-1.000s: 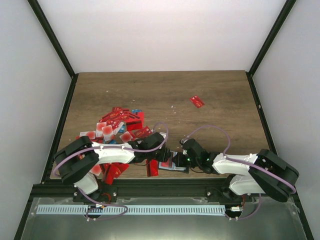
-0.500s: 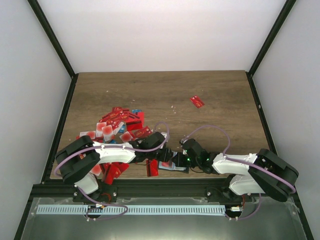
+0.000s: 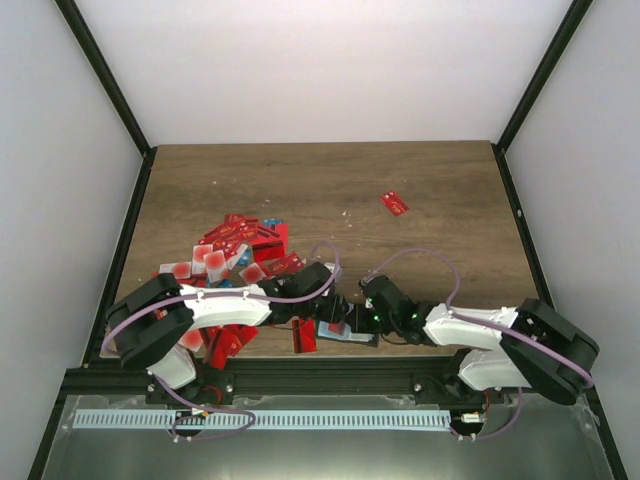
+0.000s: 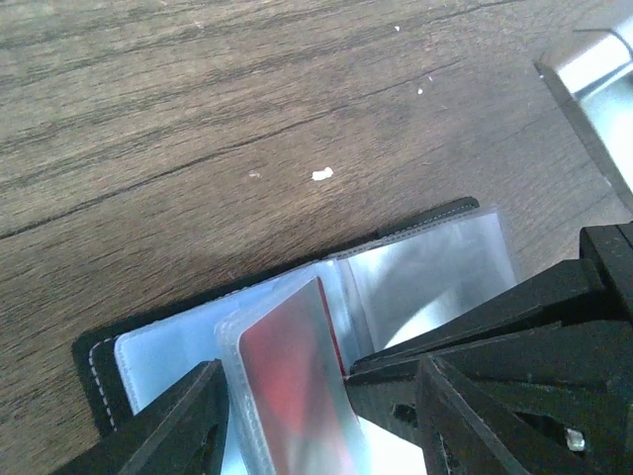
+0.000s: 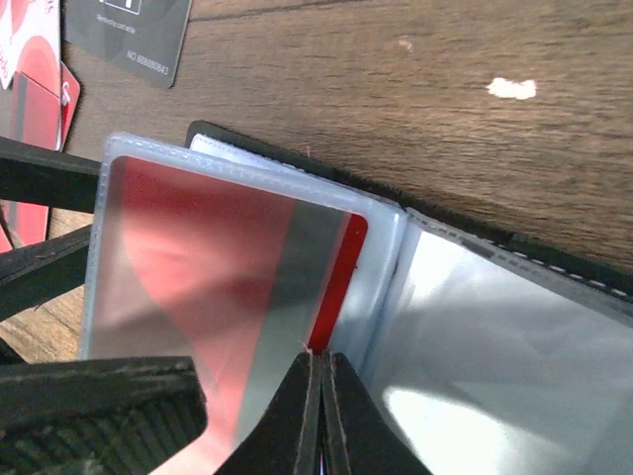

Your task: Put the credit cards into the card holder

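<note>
From above, your left pincer (image 3: pixel 333 312) and right pincer (image 3: pixel 360 318) are meeting tip to tip. The card holder (image 3: pixel 352 339) is lying open on the worktop (image 3: pixel 330 180) right beneath them. Compared with a second ago, the left arm is sitting slightly higher, while the right arm is showing hardly any shift. I am reading that as the right side staying at the card. The heap of cards (image 3: pixel 235 250) is lying behind the left pincer, alongside its arm and reaching right beside the holder. One stray card (image 3: pixel 394 203) is lying far ahead of the right pincer.

In the left wrist view, your left pincer is standing spread. A clear sleeve (image 4: pixel 232 376) carrying a red card (image 4: pixel 297 381) is rising between its fingers. One finger is touching the sleeve's edge and the other is staying apart from it. The holder's remaining leaves are lying flat just ahead of the pincer.

In the right wrist view, your right pincer is pressing its tips together on the near edge of the red card. That card is sitting almost wholly inside the sleeve directly ahead. A black card (image 5: pixel 129 35) is lying on the worktop farther ahead, off to one side.

This card is looking nearly seated, but you are leaving most of the heap untouched, so the task is looking only just begun.
</note>
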Controlling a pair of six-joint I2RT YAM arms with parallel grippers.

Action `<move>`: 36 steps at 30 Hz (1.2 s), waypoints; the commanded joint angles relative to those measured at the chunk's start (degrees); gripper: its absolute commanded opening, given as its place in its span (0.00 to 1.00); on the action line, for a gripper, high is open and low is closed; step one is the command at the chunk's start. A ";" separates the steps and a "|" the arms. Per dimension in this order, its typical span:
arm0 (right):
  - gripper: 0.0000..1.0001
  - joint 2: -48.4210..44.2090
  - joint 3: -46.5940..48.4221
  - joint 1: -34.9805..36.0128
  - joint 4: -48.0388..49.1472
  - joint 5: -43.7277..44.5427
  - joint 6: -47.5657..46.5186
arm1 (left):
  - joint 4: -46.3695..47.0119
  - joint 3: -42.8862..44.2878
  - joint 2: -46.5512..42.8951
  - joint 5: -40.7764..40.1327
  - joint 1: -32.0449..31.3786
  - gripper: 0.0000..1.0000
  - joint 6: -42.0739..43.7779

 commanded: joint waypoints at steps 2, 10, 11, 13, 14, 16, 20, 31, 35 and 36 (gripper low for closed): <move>0.05 -1.07 0.70 -0.75 -9.51 4.06 -1.28 | -1.51 1.58 -1.39 -0.48 -0.77 0.54 -0.82; 0.11 -6.24 1.34 -1.47 -13.14 4.54 -1.55 | -1.56 2.50 -1.08 -0.80 -1.44 0.53 -0.88; 0.12 -6.99 1.38 -1.62 -13.63 4.55 -1.59 | -1.56 2.64 -1.02 -0.92 -1.60 0.54 -0.83; 0.13 -8.53 1.39 -1.77 -14.40 4.61 -1.66 | -1.59 2.83 -0.85 -0.93 -1.71 0.53 -0.85; 0.13 -9.07 1.29 -1.83 -14.63 4.64 -1.72 | -1.52 2.95 -0.70 -0.93 -1.73 0.54 -0.86; 0.13 -9.62 1.23 -1.99 -14.85 4.55 -1.80 | -1.36 3.09 -0.19 -0.85 -1.81 0.54 -0.88; 0.10 -9.21 0.42 -2.03 -14.02 4.52 -1.66 | -1.84 3.46 1.16 -1.99 -1.82 0.54 -0.83; 0.01 -8.40 -0.23 -2.12 -10.51 3.97 -2.19 | -5.05 4.07 1.14 -9.21 -1.80 0.53 -0.87; 0.01 -10.71 0.19 -2.13 -11.85 4.98 -2.30 | -5.19 3.97 1.22 -9.75 -1.85 0.53 -0.83; 0.01 -11.44 0.24 -2.24 -12.24 5.25 -2.22 | -5.18 3.91 1.29 -9.92 -1.82 0.53 -0.83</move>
